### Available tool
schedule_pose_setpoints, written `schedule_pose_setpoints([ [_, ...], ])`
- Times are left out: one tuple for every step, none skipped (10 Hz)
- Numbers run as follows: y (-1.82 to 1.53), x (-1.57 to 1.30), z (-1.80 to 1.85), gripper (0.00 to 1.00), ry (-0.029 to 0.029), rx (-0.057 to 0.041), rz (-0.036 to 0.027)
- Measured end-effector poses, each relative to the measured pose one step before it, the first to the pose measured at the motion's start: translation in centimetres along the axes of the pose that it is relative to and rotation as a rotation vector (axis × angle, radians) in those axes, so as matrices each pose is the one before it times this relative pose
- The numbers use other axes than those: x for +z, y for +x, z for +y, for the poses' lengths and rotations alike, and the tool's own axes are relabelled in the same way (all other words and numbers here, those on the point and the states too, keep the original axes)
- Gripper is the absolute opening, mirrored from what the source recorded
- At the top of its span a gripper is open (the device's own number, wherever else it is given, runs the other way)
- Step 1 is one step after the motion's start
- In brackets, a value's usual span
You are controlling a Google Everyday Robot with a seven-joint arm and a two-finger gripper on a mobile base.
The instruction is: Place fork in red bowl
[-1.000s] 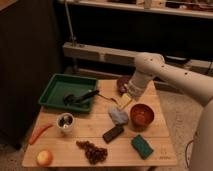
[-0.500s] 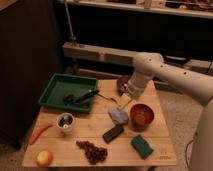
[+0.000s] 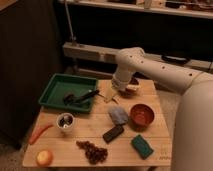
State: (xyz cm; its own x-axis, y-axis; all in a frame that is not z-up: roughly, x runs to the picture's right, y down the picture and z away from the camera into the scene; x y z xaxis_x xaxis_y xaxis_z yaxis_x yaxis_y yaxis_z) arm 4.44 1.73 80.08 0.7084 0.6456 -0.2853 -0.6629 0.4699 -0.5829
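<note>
The fork (image 3: 110, 96) lies on the wooden table (image 3: 85, 132) just right of the green tray. My gripper (image 3: 115, 92) hangs at the end of the white arm directly over the fork's right end, fingers pointing down and standing open. I cannot tell whether they touch the fork. The red bowl (image 3: 132, 90), dark maroon, sits right behind the gripper at the table's back edge, partly hidden by the wrist.
A brighter orange-red bowl (image 3: 142, 115) stands front right of the gripper. A green tray (image 3: 56, 90) holds a black utensil (image 3: 82, 96). Also on the table: a grey-blue pouch (image 3: 119, 115), black bar (image 3: 113, 133), green sponge (image 3: 142, 146), grapes (image 3: 92, 150), cup (image 3: 65, 121), carrot (image 3: 39, 133), apple (image 3: 44, 157).
</note>
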Motion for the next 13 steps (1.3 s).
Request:
schedule_pose_setpoints([
  [-1.607, 0.585, -1.408, 0.80, 0.01579, -0.03343, -0.03324],
  [-0.685, 0.619, -0.846, 0.80, 0.00994, -0.02406, -0.01110],
  [-0.497, 0.775, -0.639, 0.80, 0.00673, -0.01660, -0.00486],
  [0.040, 1.134, -0.933, 0.80, 0.00287, -0.00601, 0.00385],
  [0.277, 0.909, -0.579, 0.80, -0.00520, -0.00137, 0.00713],
  [0.201, 0.981, -0.225, 0.80, -0.01276, -0.00604, 0.01286],
  [0.062, 1.455, 0.218, 0.80, -0.02193, -0.01543, 0.02329],
  [-0.249, 1.074, 0.294, 0.80, -0.01769, -0.01722, 0.01262],
  [0.088, 0.683, 0.182, 0.80, -0.01279, -0.01374, 0.01730],
  [0.212, 0.706, 0.135, 0.80, -0.01036, -0.00905, 0.02115],
  [-0.198, 0.808, -0.022, 0.80, -0.00553, -0.00947, 0.01367],
  [0.099, 0.515, -0.108, 0.80, -0.00574, -0.00328, 0.00909],
  [0.246, 0.453, -0.188, 0.80, -0.00425, -0.00190, 0.00819],
])
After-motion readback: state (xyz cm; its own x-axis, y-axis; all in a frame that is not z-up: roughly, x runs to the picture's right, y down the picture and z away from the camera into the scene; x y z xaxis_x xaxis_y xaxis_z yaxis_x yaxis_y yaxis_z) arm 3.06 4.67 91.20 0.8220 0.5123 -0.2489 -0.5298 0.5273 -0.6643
